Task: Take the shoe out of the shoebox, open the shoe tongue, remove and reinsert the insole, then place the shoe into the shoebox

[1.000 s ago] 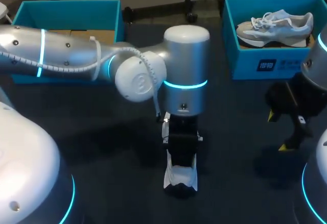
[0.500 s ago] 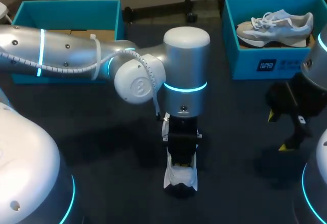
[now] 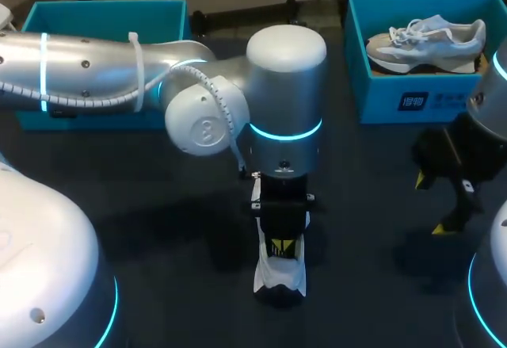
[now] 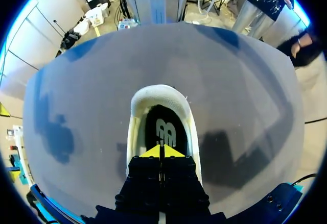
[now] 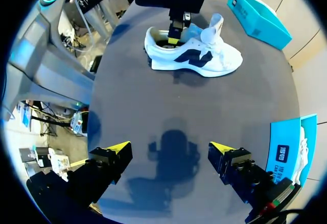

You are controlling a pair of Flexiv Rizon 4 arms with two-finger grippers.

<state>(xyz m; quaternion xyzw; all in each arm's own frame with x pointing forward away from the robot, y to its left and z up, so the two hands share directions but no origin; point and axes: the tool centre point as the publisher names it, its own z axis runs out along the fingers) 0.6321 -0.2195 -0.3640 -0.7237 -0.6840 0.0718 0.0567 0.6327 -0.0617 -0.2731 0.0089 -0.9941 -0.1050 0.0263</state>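
A blue box sits at the table's far left. In the middle the shoe stands on the table, outside any box. The left claw hangs at its heel opening, tips pressed together with nothing seen between them, over the insole. This looks like the insole step: next, pinch its heel edge and lift. The right claw hovers wide open and empty, near a second box holding another shoe.
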